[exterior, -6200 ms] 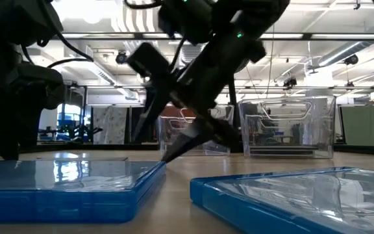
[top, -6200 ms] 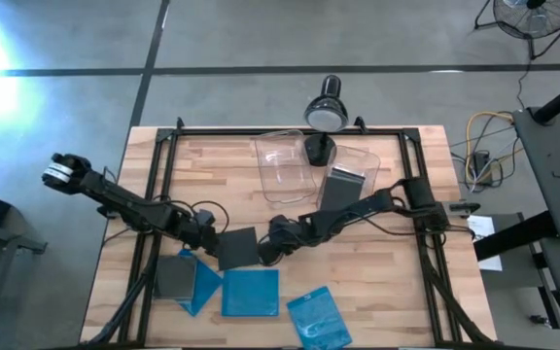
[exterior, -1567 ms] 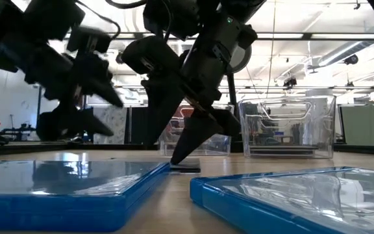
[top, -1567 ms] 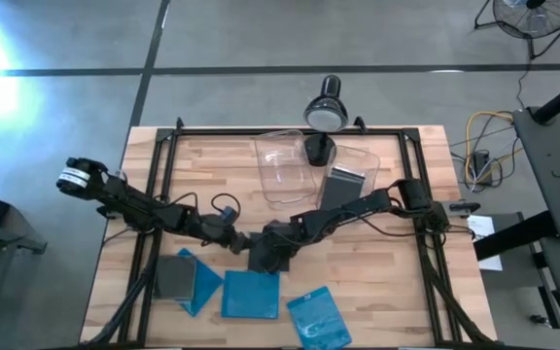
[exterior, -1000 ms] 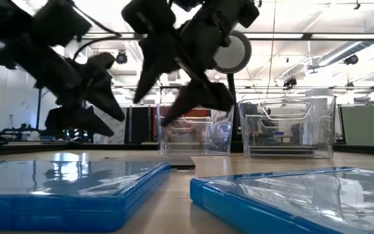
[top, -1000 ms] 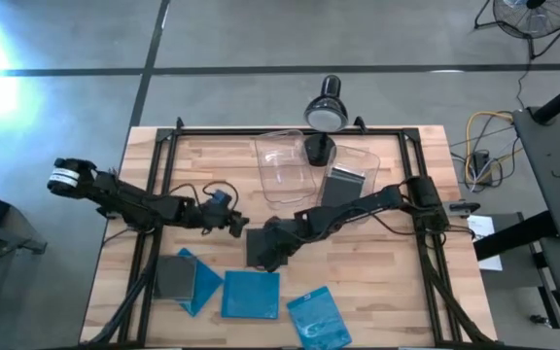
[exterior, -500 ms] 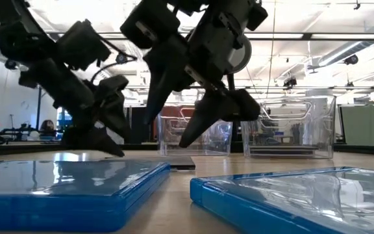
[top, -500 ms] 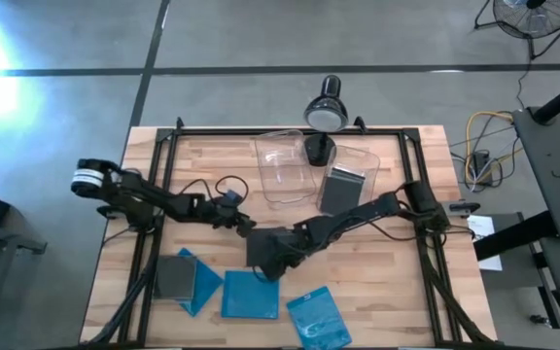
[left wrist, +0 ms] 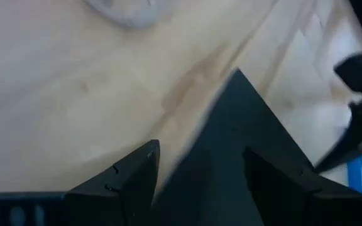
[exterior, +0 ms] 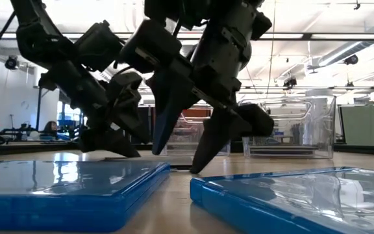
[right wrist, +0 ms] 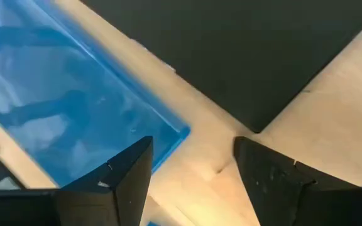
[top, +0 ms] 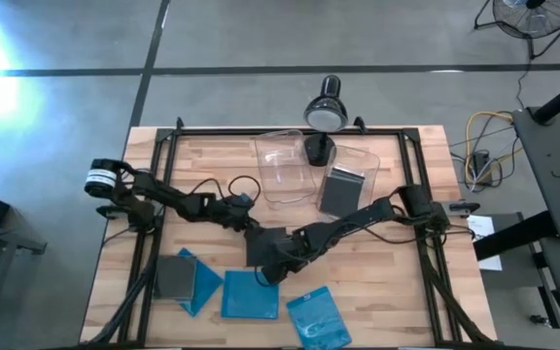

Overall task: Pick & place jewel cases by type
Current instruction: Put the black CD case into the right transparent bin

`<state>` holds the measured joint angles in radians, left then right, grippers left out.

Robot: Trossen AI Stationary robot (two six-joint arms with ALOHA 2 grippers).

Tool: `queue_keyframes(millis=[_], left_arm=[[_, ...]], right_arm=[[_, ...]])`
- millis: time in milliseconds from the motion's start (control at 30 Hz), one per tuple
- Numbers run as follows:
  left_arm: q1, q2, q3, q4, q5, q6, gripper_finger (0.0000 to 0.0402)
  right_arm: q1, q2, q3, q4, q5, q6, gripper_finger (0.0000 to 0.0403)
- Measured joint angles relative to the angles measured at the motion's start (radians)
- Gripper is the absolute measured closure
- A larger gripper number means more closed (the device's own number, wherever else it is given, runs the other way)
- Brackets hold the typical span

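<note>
- both arms meet over the dark jewel case (top: 263,244) lying flat in the middle of the table (top: 397,292); this looks like the pick-up step for that case.
- the left hand (top: 253,229) sits at the case's far edge, fingers spread, one corner of the case between them in its wrist view; it grips nothing.
- the right hand (top: 278,266) sits at the case's near corner, fingers also apart and empty, with the blue jewel case (top: 250,294) just beside that corner.
- more blue cases (top: 317,316) lie nearer the table's front than the dark case; a grey case (top: 174,277) lies off to its left.
- two clear bins (top: 285,165) stand well behind the dark case; one dark case (top: 342,188) already rests in the right-hand bin.
- next, i'd judge, one hand must get a finger under the flat case's edge, close on it and carry it to that bin; the thin case flush on the wood makes that awkward.
</note>
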<state>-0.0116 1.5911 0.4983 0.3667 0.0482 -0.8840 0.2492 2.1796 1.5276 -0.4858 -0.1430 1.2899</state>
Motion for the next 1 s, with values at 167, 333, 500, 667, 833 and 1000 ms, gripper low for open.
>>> queue_keyframes(millis=[167,333,500,667,833,1000], left_arm=[[-0.026,-0.013,-0.012,-0.09,0.086,-0.002,0.0188],[-0.043,-0.045,-0.013,-0.15,0.133,-0.004,0.0188],[-0.038,-0.133,-0.018,-0.287,0.112,0.027,0.0188],[-0.021,-0.246,-0.047,-0.429,0.058,0.054,0.0188],[-0.021,-0.363,-0.119,-0.47,0.023,0.005,0.0188],[-0.021,-0.476,-0.215,-0.442,-0.019,-0.121,0.0188]], right_arm=[[-0.026,0.0,0.003,-0.003,0.04,-0.036,0.0179],[-0.065,0.004,0.003,0.022,0.058,-0.07,0.0179],[-0.099,0.006,0.0,0.084,0.105,-0.074,0.0179],[-0.144,0.01,0.005,0.145,0.181,-0.079,0.0179],[-0.183,0.002,0.025,0.153,0.227,-0.127,0.0179],[-0.171,-0.037,0.034,0.131,0.192,-0.109,0.0179]])
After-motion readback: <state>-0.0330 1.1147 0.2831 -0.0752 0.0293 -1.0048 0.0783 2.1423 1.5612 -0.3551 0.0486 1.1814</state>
